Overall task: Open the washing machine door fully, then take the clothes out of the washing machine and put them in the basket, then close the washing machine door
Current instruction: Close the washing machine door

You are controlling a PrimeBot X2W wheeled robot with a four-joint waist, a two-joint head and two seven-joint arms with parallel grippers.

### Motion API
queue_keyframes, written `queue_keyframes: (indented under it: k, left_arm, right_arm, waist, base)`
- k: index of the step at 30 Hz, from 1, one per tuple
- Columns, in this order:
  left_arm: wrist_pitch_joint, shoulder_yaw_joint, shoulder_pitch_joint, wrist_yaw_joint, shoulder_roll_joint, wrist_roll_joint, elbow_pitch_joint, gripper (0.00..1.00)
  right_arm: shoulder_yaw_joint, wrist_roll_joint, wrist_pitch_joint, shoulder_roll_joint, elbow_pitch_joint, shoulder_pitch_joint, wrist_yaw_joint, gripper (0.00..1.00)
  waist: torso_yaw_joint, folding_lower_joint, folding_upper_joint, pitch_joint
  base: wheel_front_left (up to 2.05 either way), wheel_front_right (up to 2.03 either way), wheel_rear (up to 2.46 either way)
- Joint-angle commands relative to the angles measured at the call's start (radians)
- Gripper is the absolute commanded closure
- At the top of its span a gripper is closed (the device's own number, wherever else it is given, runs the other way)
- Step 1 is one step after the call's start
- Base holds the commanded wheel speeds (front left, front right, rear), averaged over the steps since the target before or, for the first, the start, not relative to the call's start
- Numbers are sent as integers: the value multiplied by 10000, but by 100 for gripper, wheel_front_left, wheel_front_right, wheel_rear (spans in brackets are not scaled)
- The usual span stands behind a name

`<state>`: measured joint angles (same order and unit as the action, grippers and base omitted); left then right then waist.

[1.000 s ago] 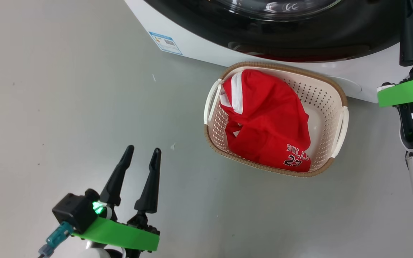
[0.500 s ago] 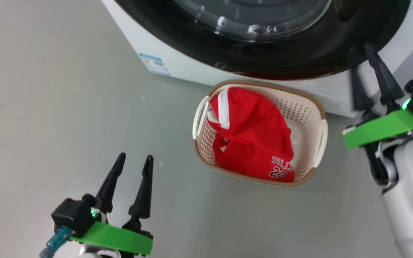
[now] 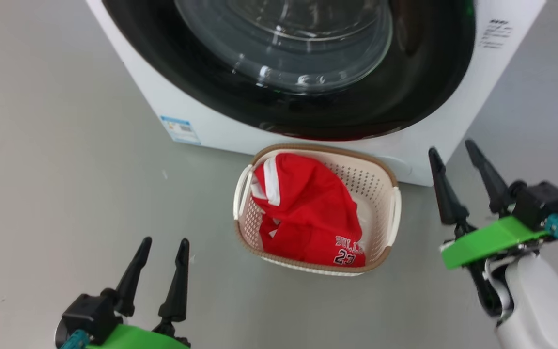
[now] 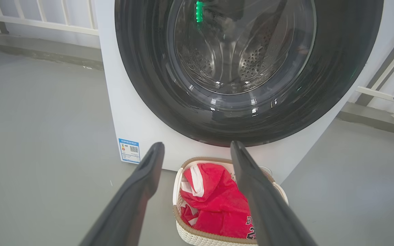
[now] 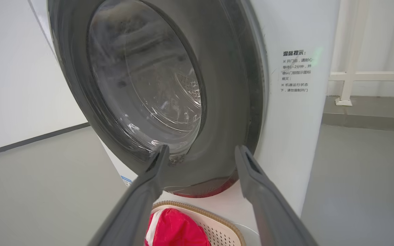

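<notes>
The clothes (image 3: 308, 208), a bundled red jersey with white trim and the black number 23 facing up at its near right corner, lie inside the basket (image 3: 381, 193). They fill its left and middle parts, and a strip of perforated cream wall shows bare on the right. The basket stands on the grey floor (image 3: 41, 194), just in front of the washing machine (image 3: 158, 97) and below the lower edge of the washing machine door (image 3: 201, 82). The door's glossy black ring sits against the white front, and the steel drum shows through the glass. A small blue label (image 3: 180, 130) is stuck at the machine's near left lower corner.

The right gripper (image 3: 451, 146) hangs to the right of the basket, near the machine's right lower corner. Its fingers are spread wide, hold nothing and touch nothing, and they point toward the machine. Its pale forearm (image 3: 531, 305) rises from the lower right.

The left gripper (image 3: 165, 240) is low at the near left, over bare floor and well apart from the basket. Its fingers are likewise spread and empty, pointing toward the far side.
</notes>
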<state>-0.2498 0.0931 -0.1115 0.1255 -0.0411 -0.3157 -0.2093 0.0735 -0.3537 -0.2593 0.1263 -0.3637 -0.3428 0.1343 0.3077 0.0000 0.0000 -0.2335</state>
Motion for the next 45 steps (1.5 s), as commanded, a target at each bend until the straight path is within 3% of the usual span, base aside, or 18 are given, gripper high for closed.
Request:
queue_keyframes:
  k: [1,15,45]
  left_arm:
    - [-120,-408,59,52,-232,104,187,0]
    - [-120,-680,491,52,-678,154,120,0]
    - [-120,-1171,1080,52,-880,219,183,0]
  right_arm:
    - [177,-72,-25,-63,268,205,-36,0]
    - [-149,-66,-25,-257,406,1925,-36,0]
    - [-1121,45,-25,-353,809,4040,-36,0]
  waist:
    - [-401,0,0,424]
    - [-1351,0,0,1056]
    - [-2542,0,0,1524]
  base:
    - [0,0,0]
    - [0,0,0]
    - [0,0,0]
